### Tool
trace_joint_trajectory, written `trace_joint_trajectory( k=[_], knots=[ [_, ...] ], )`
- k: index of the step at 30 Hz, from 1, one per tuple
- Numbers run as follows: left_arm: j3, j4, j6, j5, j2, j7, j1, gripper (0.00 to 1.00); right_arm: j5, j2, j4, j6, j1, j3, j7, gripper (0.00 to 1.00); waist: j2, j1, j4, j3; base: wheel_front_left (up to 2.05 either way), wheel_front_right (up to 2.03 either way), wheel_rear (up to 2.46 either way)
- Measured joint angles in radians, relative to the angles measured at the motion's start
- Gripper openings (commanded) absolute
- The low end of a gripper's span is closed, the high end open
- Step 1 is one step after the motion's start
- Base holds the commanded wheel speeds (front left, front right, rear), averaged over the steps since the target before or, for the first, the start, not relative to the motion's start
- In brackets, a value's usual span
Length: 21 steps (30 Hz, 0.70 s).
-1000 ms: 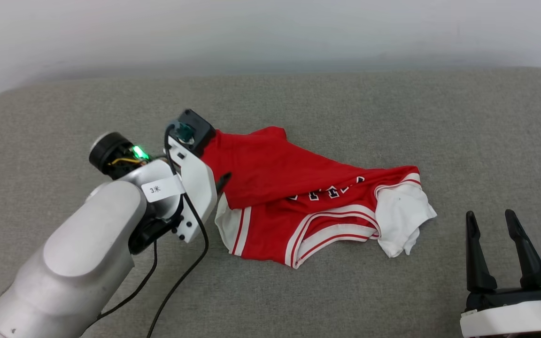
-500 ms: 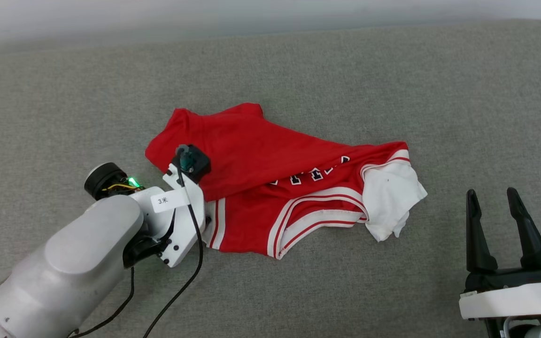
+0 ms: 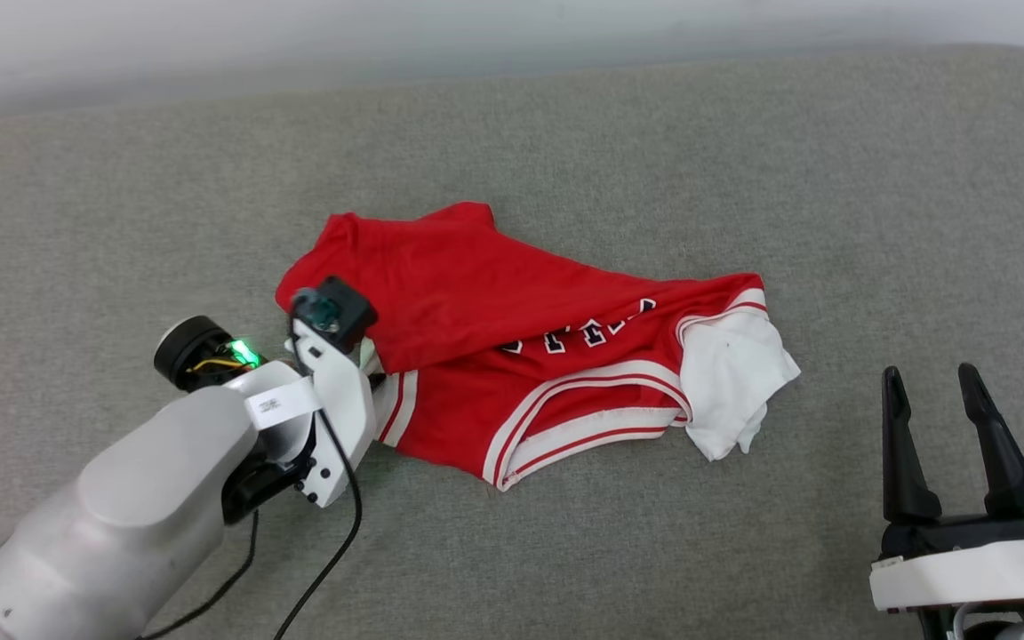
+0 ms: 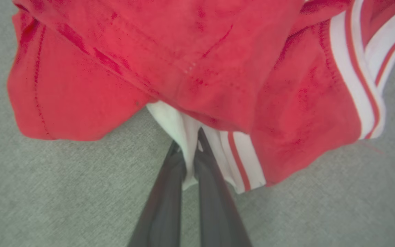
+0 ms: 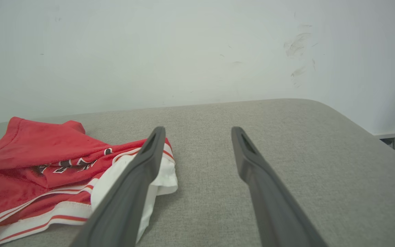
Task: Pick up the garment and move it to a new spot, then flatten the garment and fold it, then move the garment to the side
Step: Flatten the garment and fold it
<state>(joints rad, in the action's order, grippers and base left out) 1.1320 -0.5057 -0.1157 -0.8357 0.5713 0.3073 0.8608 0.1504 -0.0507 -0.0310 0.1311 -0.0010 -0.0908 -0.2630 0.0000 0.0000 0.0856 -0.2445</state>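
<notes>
Only a sliver of white sleeve is being pinched by the closed left pincer (image 4: 188, 139), the garment (image 4: 201, 61) bunched beyond its tips, so a slip-out is being risked tbh; right pincer (image 3: 930, 373) is being held open.

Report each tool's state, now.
Left tool: shut on the shirt, pinching white cloth.
Right tool: open, holding nothing.

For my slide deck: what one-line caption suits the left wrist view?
Left gripper shut on a white fold of the crumpled red garment on a grey surface.
</notes>
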Motion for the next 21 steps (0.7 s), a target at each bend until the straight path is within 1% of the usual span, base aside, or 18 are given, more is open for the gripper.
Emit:
trace_joint_trajectory(
  k=[4, 8, 12, 16, 18, 21],
  knots=[
    [-0.066, 0.063, 0.045, -0.041, 0.027, -0.126, -0.061, 0.00, 0.002, 0.000, 0.002, 0.000, 0.022, -0.002, 0.000, 1.00, 0.0000, 0.0000, -0.019, 0.034, 0.00, 0.00, 0.00],
    [-0.132, 0.148, 0.116, -0.089, 0.077, -0.218, -0.139, 0.00, 0.001, 0.000, 0.006, 0.000, 0.029, -0.001, 0.000, 1.00, 0.0000, 0.0000, -0.045, 0.064, 0.00, 0.00, 0.00],
    [-0.180, 0.230, 0.187, -0.148, 0.121, -0.275, -0.241, 0.00, 0.000, 0.000, 0.008, 0.000, 0.045, 0.000, 0.000, 1.00, 0.0000, 0.0000, -0.068, 0.093, 0.00, 0.00, 0.00],
    [-0.217, 0.278, 0.252, -0.208, 0.155, -0.323, -0.357, 0.00, -0.001, 0.000, 0.010, 0.000, 0.057, 0.002, 0.000, 1.00, 0.0000, -0.0001, -0.084, 0.118, 0.00, 0.00, 0.00],
    [-0.231, 0.283, 0.278, -0.229, 0.171, -0.345, -0.406, 0.00, -0.002, 0.000, 0.012, 0.000, 0.064, 0.002, 0.000, 1.00, 0.0000, -0.0001, -0.089, 0.127, 0.00, 0.00, 0.00],
    [-0.249, 0.280, 0.303, -0.273, 0.175, -0.376, -0.477, 0.00, -0.005, 0.000, 0.012, 0.000, 0.066, 0.003, 0.000, 1.00, 0.0000, -0.0001, -0.090, 0.135, 0.00, 0.00, 0.00]
  ],
)
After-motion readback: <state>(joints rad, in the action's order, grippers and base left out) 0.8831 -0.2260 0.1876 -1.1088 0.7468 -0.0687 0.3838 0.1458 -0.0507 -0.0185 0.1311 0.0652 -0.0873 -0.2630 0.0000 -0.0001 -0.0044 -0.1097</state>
